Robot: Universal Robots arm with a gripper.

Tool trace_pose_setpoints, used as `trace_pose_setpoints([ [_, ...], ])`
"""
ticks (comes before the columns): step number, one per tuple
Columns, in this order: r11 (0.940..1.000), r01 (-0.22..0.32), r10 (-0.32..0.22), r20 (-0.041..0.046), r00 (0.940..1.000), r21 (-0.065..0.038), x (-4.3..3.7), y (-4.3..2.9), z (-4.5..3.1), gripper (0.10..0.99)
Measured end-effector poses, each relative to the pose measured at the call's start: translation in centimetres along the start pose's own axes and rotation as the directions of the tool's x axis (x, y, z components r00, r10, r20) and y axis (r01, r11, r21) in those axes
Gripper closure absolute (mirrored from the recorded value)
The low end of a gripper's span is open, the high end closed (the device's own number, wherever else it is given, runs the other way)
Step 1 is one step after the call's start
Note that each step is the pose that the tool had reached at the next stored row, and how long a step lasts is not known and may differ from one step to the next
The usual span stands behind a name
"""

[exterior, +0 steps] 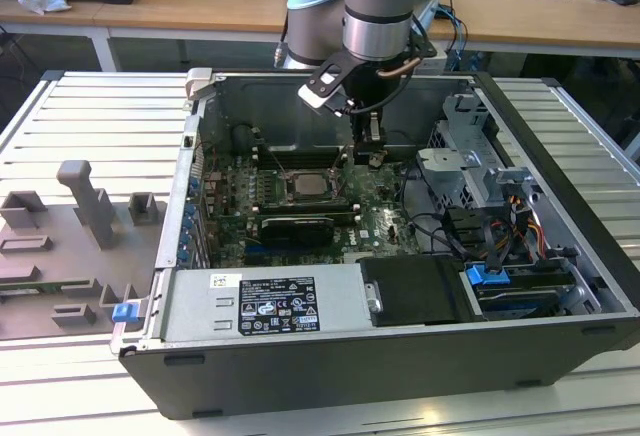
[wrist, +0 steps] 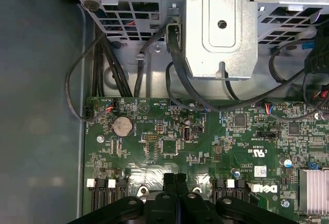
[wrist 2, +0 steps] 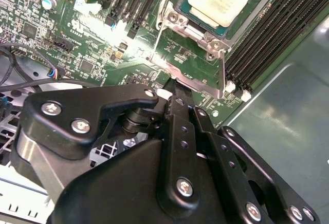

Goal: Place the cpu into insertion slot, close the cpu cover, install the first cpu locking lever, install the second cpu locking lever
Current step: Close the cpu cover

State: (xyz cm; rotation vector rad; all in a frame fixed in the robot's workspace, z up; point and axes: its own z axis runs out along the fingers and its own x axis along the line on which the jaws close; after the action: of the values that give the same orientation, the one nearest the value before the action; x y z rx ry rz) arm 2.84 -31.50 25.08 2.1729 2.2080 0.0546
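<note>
The cpu (wrist 2: 221, 0), with a pale silver-beige face, lies in the insertion slot (wrist 2: 172, 16), whose silvery rim surrounds it on the green board. In the exterior view the cpu (exterior: 305, 188) sits mid-board inside the open computer case. The cpu cover (wrist 2: 196, 81), a thin metal frame with a window, stands swung open beside the slot, and green board shows through its window. My gripper (wrist 2: 174, 86) is shut, its tips right at the cover's free edge. I cannot tell whether they touch it. In the exterior view my gripper (exterior: 372, 156) hangs to the right of the slot. My gripper (wrist: 175, 179) has its black fingers pressed together.
Long black memory slots (wrist 2: 267, 34) flank the socket. A black graphics card (exterior: 295, 226) lies in front of it, with the power supply (exterior: 265, 301) nearer still. A metal drive cage (wrist: 221, 29) and black cables (wrist: 175, 75) crowd the case's right side. Grey fixtures (exterior: 90, 211) stand outside on the left.
</note>
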Motion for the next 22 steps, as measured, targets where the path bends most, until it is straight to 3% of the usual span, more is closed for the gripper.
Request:
trace_pose_setpoints([
  [22, 1.0, 0.0, 0.0, 0.0, 1.0, 0.0, 0.01, -0.41, -0.02, 0.98],
])
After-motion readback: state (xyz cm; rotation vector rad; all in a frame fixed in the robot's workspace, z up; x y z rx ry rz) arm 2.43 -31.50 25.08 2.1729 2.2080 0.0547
